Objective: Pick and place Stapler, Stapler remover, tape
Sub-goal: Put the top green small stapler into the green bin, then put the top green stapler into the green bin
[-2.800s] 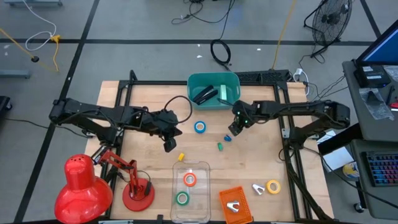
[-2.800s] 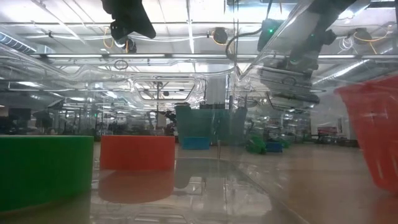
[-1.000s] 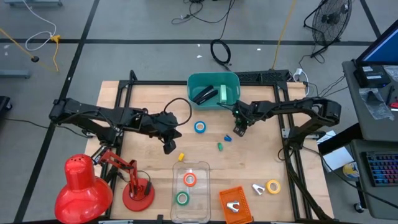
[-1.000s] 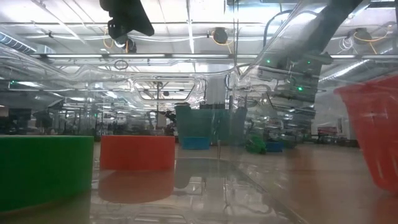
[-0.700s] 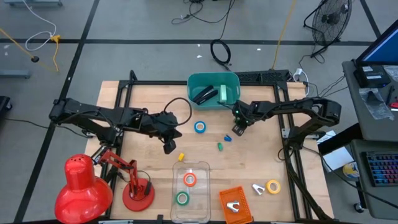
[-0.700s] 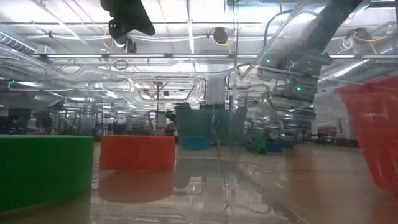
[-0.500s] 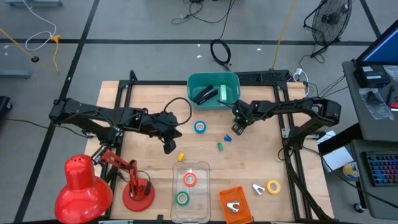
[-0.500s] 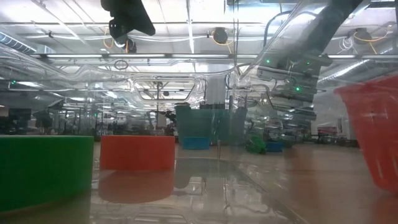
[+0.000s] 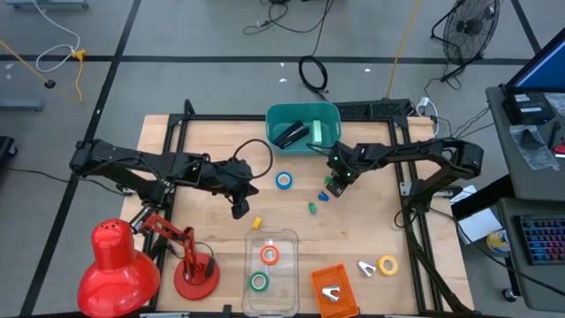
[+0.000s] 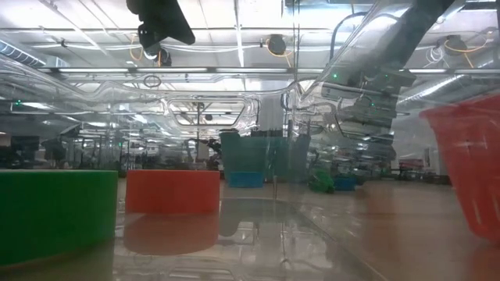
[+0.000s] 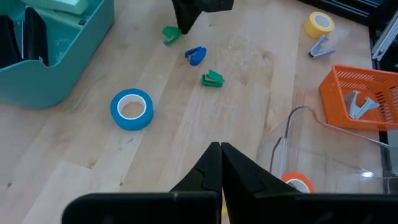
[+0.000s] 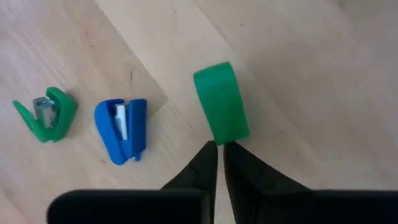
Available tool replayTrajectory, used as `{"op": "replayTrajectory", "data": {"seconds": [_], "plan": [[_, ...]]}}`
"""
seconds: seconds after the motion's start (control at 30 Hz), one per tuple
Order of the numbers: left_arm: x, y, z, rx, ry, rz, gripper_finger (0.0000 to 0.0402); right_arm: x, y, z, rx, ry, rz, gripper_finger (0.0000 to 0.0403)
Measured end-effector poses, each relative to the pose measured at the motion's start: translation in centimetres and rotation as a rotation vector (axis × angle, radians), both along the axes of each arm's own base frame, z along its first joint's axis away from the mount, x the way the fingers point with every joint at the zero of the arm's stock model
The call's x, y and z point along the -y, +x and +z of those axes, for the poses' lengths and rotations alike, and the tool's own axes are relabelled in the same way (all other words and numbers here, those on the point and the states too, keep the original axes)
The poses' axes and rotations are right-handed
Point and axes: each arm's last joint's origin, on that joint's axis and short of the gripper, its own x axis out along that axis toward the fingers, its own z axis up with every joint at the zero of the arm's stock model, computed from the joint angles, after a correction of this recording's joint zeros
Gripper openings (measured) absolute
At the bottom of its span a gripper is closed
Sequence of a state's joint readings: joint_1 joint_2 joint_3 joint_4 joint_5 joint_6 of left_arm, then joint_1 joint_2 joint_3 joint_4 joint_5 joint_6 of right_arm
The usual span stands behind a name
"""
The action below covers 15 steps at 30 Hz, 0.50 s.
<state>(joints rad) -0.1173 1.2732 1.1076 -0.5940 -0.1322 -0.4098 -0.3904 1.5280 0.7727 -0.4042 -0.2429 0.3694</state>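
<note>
My right gripper (image 9: 334, 186) points down at a small green stapler (image 12: 221, 102) lying on the wood table, fingers shut at its near end. A small blue stapler (image 12: 121, 131) and another green one (image 12: 45, 114) lie close by. The blue tape roll (image 9: 283, 181) lies flat just to their left. Orange tape (image 9: 269, 255) and green tape (image 9: 258, 282) sit in the clear container (image 9: 289, 238). The yellow tape (image 9: 387, 264) lies beside a metal staple remover (image 9: 365, 268). My left gripper (image 11: 221, 152) hangs shut above the table with nothing in it. My right gripper meets the small green stapler at its near end (image 12: 221, 138), at the very tips of the almost closed fingers (image 12: 208, 155). It comes slanting down from the table's right. The fingers hide which part lies between them. The stapler rests on the table.
A teal bin (image 9: 328, 114) at the far edge holds a black stapler and a pale green one. An orange basket (image 9: 340, 281) near the front holds a metal staple remover. A small yellow piece (image 9: 257, 223) lies mid-table. A red desk lamp (image 9: 119, 261) stands front left.
My right gripper has rolled and tipped at the wrist while coming down and closing at the small green stapler. Nothing on the table has moved.
</note>
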Motion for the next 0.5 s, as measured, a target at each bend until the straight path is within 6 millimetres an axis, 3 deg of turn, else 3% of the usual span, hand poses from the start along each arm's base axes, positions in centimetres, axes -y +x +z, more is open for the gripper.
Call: {"op": "replayTrajectory", "data": {"seconds": [0.27, 0.5], "plan": [[0.0, 0.0, 0.0, -0.001, 0.013, -0.012, 0.0001, -0.5, 0.4, 0.5, 0.047, 0.025, 0.004, 0.0003], [0.0, 0.0, 0.0, -0.002, 0.024, -0.022, 0.0001, -1.1, 0.1, 1.0, 0.029, 0.024, -0.002, 0.0049]]}}
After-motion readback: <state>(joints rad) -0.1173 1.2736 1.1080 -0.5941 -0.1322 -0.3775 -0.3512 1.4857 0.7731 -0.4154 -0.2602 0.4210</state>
